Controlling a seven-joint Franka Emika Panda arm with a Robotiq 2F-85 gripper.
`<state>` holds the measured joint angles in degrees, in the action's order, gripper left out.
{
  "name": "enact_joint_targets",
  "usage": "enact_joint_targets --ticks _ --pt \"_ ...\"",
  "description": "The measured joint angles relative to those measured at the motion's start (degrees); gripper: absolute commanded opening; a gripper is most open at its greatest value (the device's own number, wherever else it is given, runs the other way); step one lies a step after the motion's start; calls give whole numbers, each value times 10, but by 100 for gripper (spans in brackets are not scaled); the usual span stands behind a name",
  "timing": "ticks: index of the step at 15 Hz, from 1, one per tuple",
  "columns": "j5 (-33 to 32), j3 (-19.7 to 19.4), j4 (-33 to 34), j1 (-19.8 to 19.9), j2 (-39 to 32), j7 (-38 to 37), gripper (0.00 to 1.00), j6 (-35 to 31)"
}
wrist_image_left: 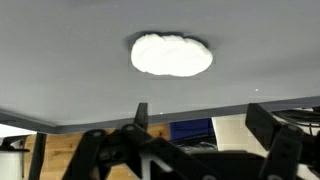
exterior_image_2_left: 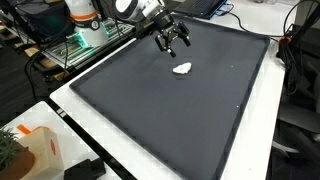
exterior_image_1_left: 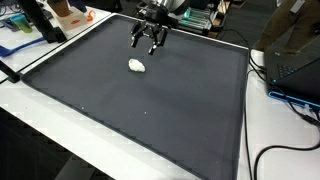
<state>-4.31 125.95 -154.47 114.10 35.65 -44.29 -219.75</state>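
Observation:
A small white lumpy object [exterior_image_1_left: 136,66] lies on the dark grey mat [exterior_image_1_left: 150,110] toward its far side; it also shows as the white lump [exterior_image_2_left: 182,69] and, in the wrist view, as the white lump [wrist_image_left: 171,55]. My gripper [exterior_image_1_left: 149,42] hangs above the mat just behind it, also seen as the gripper [exterior_image_2_left: 172,40]. Its fingers are spread wide with nothing between them. In the wrist view the gripper [wrist_image_left: 198,120] comes in from the bottom, and the lump sits beyond the fingertips, apart from them.
The mat covers most of a white table [exterior_image_1_left: 40,125]. Cables [exterior_image_1_left: 290,95] and a dark device lie beside the mat. Bins and clutter [exterior_image_1_left: 50,20] stand at the far corner. A box [exterior_image_2_left: 35,150] sits near one table corner.

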Motion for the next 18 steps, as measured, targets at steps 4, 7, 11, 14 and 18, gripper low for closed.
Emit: enact_joint_targets --ticks 4,7,11,14,18 --pt "-3 -12 24 -1 -29 25 100 87" --pt "-4 -20 47 -1 -68 57 100 174" --pt "-7 -24 81 0 -112 86 100 276" --pt "-12 -18 100 9 -139 91 100 346" --pt "-12 0 113 29 -176 106 100 413"
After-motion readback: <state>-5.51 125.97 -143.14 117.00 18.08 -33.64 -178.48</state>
